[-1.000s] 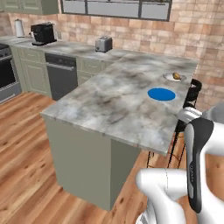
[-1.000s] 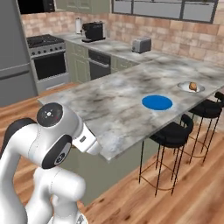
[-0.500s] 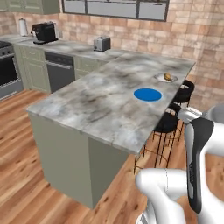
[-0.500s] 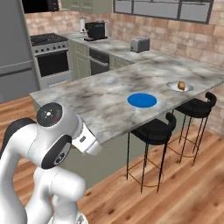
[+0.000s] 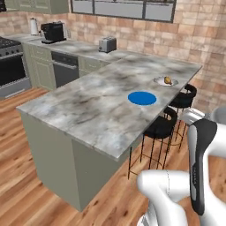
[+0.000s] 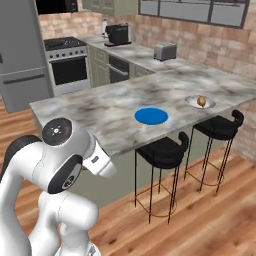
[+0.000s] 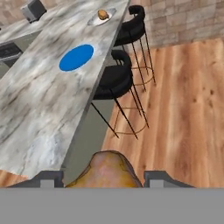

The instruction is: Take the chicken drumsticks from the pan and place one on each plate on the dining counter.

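My gripper (image 7: 103, 178) is shut on a golden-brown chicken drumstick (image 7: 107, 168), which sits between the two fingertips at the bottom of the hand view. It is held off the stool side of the dining counter (image 5: 88, 106) (image 6: 95, 107) (image 7: 35, 100), above its edge and the wooden floor. On the counter lies the flat blue plate (image 5: 142, 98) (image 6: 151, 116) (image 7: 76, 57), bare. Beyond it the white-grey plate (image 5: 159, 81) (image 6: 191, 101) (image 7: 92, 22) carries the other drumstick (image 5: 167, 80) (image 6: 201, 101) (image 7: 103, 14). The pan is out of view.
Two black stools (image 5: 161, 128) (image 6: 162, 150) (image 7: 111, 81) stand along the counter's near side below the plates. A toaster (image 5: 107, 44) (image 6: 164, 51) and coffee machine (image 5: 53, 32) sit on the wall-side worktop, with the oven range (image 6: 67, 65) to the left.
The dining counter and plates have shifted left in both base views, so the base has driven and the cameras went with it. The plates stay put on the counter.
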